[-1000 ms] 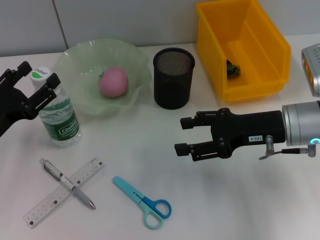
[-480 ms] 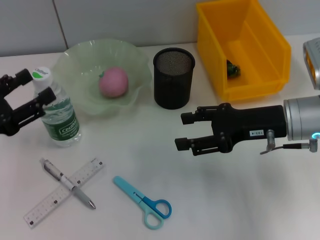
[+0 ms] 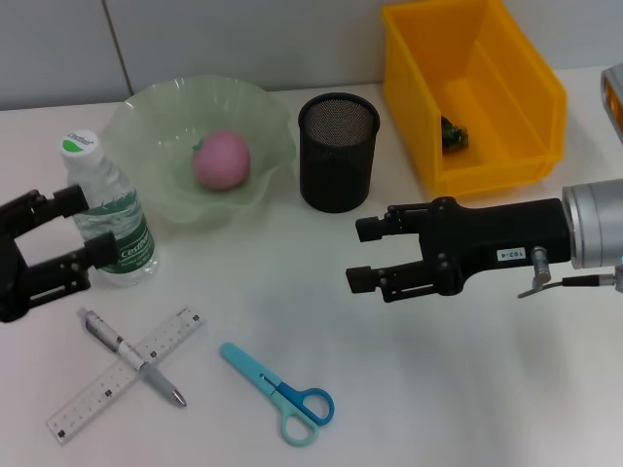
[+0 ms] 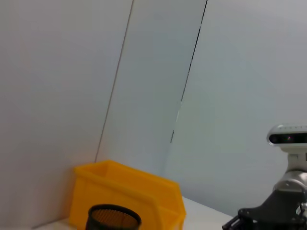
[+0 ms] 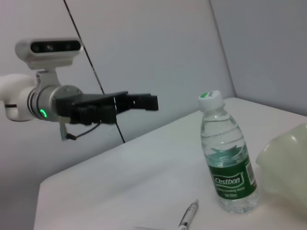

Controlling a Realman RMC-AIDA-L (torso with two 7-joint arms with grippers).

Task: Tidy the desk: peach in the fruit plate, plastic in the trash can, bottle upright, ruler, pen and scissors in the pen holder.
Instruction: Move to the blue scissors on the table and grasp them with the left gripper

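White bench (image 3: 467, 389) against a plain grey wall, bottle (image 3: 107, 219) upright beside the plate, and the left gripper (image 3: 73, 233), fingers spread, has backed off it since earlier; right gripper (image 3: 375, 255) hangs released mid-bench.

A smooth white desk (image 3: 467, 389) carries everything. Behind it stands a pale grey wall of flat panels (image 3: 243, 39), split by a thin dark vertical seam (image 4: 189, 72) between two of the panels.
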